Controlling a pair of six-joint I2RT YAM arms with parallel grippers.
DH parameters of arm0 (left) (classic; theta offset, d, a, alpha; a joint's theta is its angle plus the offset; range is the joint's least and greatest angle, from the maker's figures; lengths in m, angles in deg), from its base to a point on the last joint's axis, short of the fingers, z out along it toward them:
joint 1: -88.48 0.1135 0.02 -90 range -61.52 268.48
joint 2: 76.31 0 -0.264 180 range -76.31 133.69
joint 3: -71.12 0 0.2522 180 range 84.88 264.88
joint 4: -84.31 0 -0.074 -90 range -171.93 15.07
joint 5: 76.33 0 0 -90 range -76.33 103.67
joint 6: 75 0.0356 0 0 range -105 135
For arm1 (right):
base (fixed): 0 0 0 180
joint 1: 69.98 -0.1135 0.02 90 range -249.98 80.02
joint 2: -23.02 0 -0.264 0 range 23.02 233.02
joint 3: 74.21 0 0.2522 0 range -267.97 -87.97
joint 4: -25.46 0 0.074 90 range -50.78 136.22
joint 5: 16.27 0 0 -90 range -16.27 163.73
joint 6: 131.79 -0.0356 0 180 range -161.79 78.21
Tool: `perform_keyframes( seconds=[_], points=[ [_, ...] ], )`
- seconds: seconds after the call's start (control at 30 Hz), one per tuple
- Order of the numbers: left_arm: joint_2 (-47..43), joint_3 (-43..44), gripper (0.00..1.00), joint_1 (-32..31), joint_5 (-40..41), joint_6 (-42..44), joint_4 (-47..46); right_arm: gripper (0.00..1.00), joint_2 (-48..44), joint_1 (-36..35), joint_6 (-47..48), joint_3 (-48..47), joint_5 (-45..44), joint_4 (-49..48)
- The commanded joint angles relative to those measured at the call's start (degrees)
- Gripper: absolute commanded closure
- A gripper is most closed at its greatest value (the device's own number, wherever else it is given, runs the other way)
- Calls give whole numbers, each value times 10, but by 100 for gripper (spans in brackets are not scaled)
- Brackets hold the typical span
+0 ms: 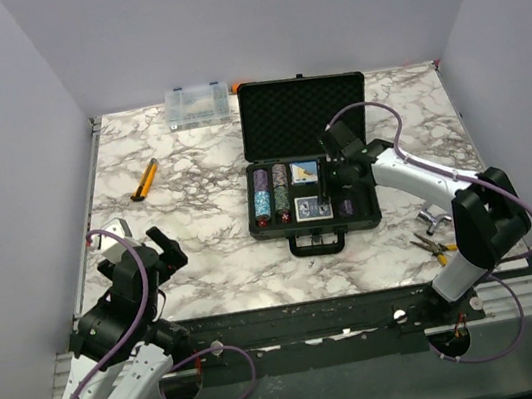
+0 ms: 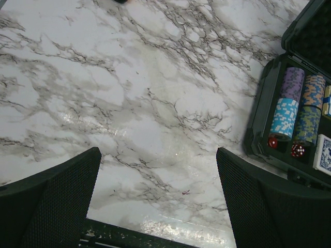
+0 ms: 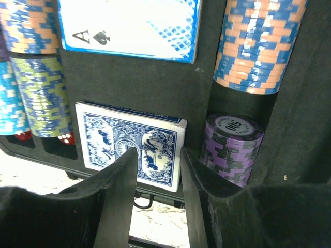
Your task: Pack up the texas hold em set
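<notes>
Top external view: the black case (image 1: pixel 370 216) lies open at mid-table, its lid (image 1: pixel 295 124) standing up behind the tray. Chip stacks (image 2: pixel 285 116), the ace-up deck (image 3: pixel 129 20) and red dice (image 2: pixel 297 150) sit in their slots. Packing looks nearly done, with the lid left to shut and latch. The right gripper (image 3: pixel 159 151) hangs just over the blue-backed deck (image 3: pixel 116 137), jaws a narrow way apart, nothing between them. The left gripper (image 2: pixel 158 152) hovers over the marble table (image 2: pixel 155 77) beside the case, spread wide and empty.

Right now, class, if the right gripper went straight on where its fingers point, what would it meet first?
Probably the blue-backed card deck, near its right edge, though depth is hard to judge.
</notes>
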State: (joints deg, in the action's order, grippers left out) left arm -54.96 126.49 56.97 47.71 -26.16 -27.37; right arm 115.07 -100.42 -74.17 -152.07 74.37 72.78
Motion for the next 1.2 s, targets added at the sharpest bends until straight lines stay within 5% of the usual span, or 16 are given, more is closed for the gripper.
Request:
perform_keyframes(
  seconds=[0.0,0.73,0.97,1.17],
  points=[
    [5,3,8,3,2,-3,8,57,-4,-5,22,-51,-26,40],
    [-5,0,8,4,-6,6,1,71,28,-5,-10,17,36,-7],
    [-1,0,8,3,-8,8,-2,71,19,-6,4,-65,-2,44],
    [4,2,8,4,-7,10,-2,59,33,-4,25,-188,-18,66]
  ],
)
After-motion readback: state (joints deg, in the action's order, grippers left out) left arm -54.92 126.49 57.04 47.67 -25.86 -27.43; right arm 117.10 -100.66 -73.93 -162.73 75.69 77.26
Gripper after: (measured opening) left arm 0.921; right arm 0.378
